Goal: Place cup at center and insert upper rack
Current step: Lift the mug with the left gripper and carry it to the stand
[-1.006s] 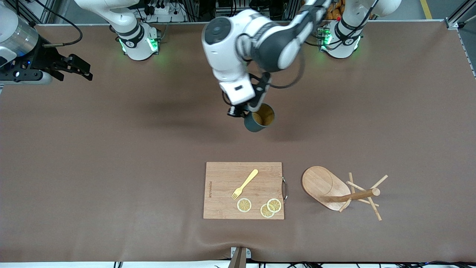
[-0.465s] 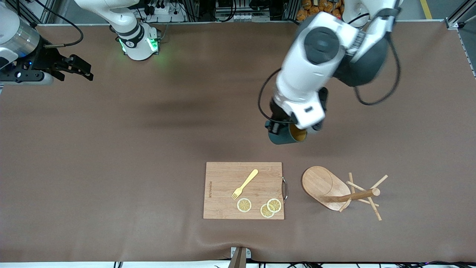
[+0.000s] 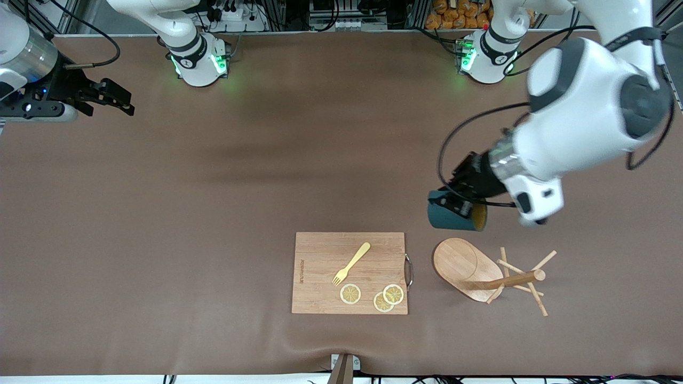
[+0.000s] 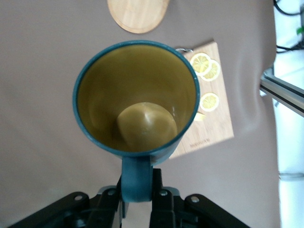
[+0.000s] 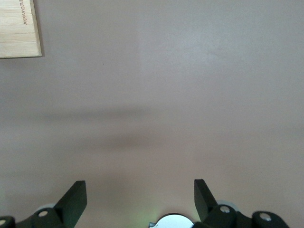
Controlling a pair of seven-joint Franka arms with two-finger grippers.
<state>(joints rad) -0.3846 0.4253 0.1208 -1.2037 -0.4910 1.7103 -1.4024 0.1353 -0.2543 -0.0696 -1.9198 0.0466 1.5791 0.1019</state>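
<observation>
Left pincer (image 3: 463, 201): clamped on the handle of the cup (image 3: 453, 216), carried in the air with the cup tipped on its side, mouth toward the left arm's end of the surface (image 3: 160, 213).
Cup, as the left wrist view shows it (image 4: 137, 97): handle pinched between the fingers (image 4: 156, 199), yellowish interior empty.
Upper rack (image 3: 488, 274): standing upright on the surface, directly beneath and nearer the front camera than the left pincer; oval base flat, post with pegs pointing up.
Cutting board (image 3: 349, 272): beside the rack, toward the right arm's end from the left pincer; carries a yellow fork (image 3: 351, 263) and lemon slices (image 3: 384, 296).
Right pincer (image 3: 114, 97): spread wide and empty, waiting above the surface at the right arm's end.
Task status: judged incomplete; cup not yet set down, rack already upright.
Risk 1: the handle-only grip may let the cup swing or slip, since its weight hangs off the fingers.
Risk 2: lowering here could strike the rack's upright post or pegs, which lie just below.
Risk 3: release while tipped would leave the cup rolling.
</observation>
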